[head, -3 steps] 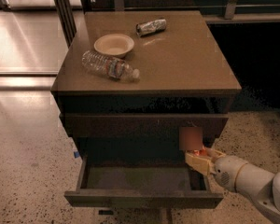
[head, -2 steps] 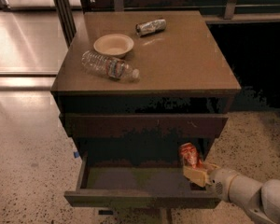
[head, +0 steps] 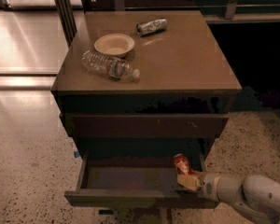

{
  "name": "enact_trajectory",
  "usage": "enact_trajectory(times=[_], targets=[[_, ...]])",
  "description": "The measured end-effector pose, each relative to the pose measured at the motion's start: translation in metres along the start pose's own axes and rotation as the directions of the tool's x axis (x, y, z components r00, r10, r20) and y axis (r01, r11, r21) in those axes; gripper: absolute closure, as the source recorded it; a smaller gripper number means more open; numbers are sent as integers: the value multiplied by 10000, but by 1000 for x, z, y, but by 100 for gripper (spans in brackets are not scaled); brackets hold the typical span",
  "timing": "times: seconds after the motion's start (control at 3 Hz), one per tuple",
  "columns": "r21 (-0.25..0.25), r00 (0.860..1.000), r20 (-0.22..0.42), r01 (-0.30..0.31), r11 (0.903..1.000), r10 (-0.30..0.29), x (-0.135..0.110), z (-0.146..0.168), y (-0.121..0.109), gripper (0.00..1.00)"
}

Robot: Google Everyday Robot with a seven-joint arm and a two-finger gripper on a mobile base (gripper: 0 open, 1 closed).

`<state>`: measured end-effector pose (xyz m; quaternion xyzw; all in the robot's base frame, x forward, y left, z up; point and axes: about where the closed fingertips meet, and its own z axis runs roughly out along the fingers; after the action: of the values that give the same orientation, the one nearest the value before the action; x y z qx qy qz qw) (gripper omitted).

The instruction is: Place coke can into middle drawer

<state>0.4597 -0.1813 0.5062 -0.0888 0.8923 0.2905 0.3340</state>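
Observation:
The coke can (head: 181,163) is red-orange and stands tilted inside the right end of the open drawer (head: 130,178), a wide shallow dark-brown drawer with a greyish floor. My gripper (head: 187,178) reaches in from the lower right on a white arm and is shut on the coke can's lower part, low over the drawer floor near the right wall.
On the cabinet top (head: 191,64) lie a clear plastic bottle (head: 109,66), a pale bowl (head: 114,44) and a silver-and-dark can (head: 152,26). A closed drawer front with pale scratches (head: 144,125) sits above the open drawer. Speckled floor surrounds the cabinet.
My gripper has carried the coke can down from in front of the upper drawer front into the right end of the open drawer.

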Motion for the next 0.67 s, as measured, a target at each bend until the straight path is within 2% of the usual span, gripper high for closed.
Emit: enact_trajectory(times=[0.67], targets=[[-400,9907,-1357,58,9992,-112,12,60,-22,100]])
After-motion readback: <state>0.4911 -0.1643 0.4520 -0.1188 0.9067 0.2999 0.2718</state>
